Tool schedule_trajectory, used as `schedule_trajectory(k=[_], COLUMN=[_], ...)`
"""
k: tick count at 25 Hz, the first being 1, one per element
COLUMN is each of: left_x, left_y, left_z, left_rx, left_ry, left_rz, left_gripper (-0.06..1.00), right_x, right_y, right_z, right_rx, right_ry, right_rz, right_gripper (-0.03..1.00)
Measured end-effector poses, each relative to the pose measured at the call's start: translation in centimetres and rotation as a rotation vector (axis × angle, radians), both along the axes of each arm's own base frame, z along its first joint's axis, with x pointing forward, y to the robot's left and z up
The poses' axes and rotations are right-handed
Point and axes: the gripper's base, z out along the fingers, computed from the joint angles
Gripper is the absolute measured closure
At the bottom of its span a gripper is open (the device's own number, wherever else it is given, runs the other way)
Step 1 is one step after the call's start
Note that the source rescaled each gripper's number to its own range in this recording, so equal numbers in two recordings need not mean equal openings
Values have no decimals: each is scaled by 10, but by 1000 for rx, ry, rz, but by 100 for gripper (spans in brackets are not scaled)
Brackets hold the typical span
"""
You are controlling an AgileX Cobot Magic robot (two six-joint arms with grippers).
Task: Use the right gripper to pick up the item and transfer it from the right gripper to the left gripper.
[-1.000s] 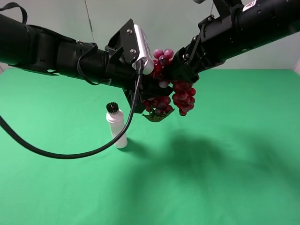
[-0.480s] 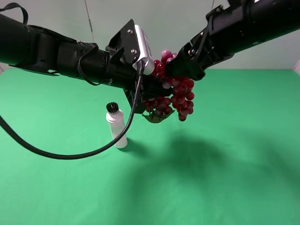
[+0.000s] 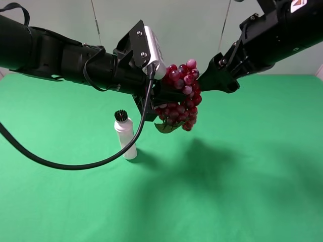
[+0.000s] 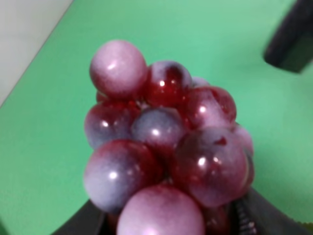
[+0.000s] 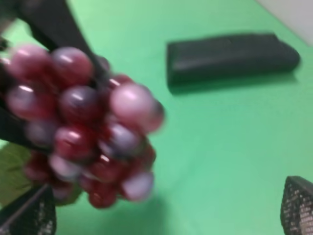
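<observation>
The item, a bunch of dark-red and pinkish grapes point(image 3: 181, 98) with a green-brown leaf point(image 3: 166, 127), hangs in the air above the green table. My left gripper point(image 3: 169, 96) is shut on its middle. In the left wrist view the grapes point(image 4: 161, 142) fill the frame between the black jaws. My right gripper point(image 3: 214, 80) is open and empty, just to the right of the bunch and apart from it. In the right wrist view the grapes point(image 5: 83, 122) are blurred, ahead of the wide-apart fingertips point(image 5: 29, 215).
A white bottle with a black brush cap point(image 3: 126, 137) stands upright on the green table point(image 3: 242, 191), below and left of the grapes. A black wedge-shaped case point(image 5: 230, 56) lies on the table in the right wrist view.
My right gripper has let go of the grapes and drawn back to the right and up. The bunch now hangs from my left gripper alone, swung slightly left.
</observation>
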Motion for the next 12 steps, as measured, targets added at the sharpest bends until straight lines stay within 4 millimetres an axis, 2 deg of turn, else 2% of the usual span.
schedule_trajectory(k=[5,12], left_x=[0,0], left_y=[0,0], left_z=[0,0], left_rx=[0,0], left_ry=[0,0], left_rz=[0,0], left_gripper=[91,92], right_x=[-6,-25], right_y=[-15,-49], right_z=[2,12], right_rx=[8,18], right_ry=[98,65], right_rz=[-215,-430], right_gripper=[-3,-3])
